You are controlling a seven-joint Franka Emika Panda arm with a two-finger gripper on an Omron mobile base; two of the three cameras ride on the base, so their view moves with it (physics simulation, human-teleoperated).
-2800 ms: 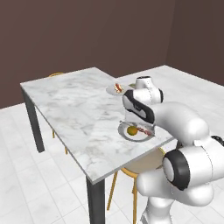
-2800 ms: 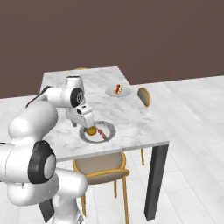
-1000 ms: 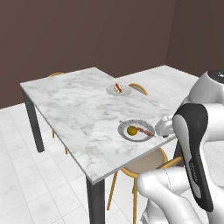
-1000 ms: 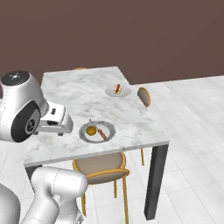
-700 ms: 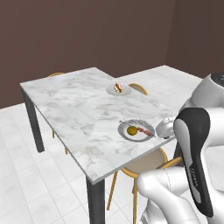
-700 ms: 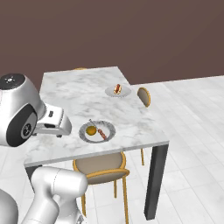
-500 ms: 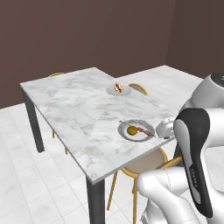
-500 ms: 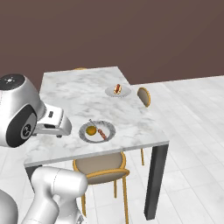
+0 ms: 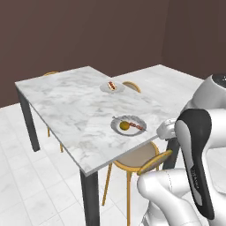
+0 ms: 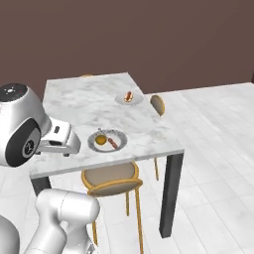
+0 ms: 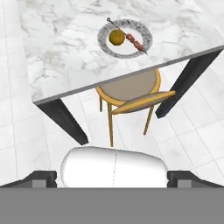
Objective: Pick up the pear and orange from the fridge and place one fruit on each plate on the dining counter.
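Observation:
The orange [image 11: 116,36] lies on the near plate [image 11: 146,37] beside a thin skewer [image 11: 133,40], close to the front edge of the marble dining counter [image 11: 65,48]. The same orange [image 9: 125,126] [image 10: 100,140] shows in both base views. The far plate [image 9: 105,88] [image 10: 136,100] carries a red-and-yellow food piece [image 10: 129,95]. My gripper [image 11: 112,180] is open and empty, drawn back off the counter's edge, above the floor and the stool. The pear and the fridge are out of view.
A gold-legged round stool [image 11: 129,87] is tucked under the counter's front edge, right below the near plate. Another stool [image 10: 158,104] stands at the counter's far side. Dark table legs [image 11: 65,118] frame the stool. White tiled floor surrounds the counter.
Since the earliest frames my gripper has pulled back from over the near plate to beyond the counter's edge; the orange stays on the plate. Over the last second my base began to back away from the counter, while the arm stayed nearly still.

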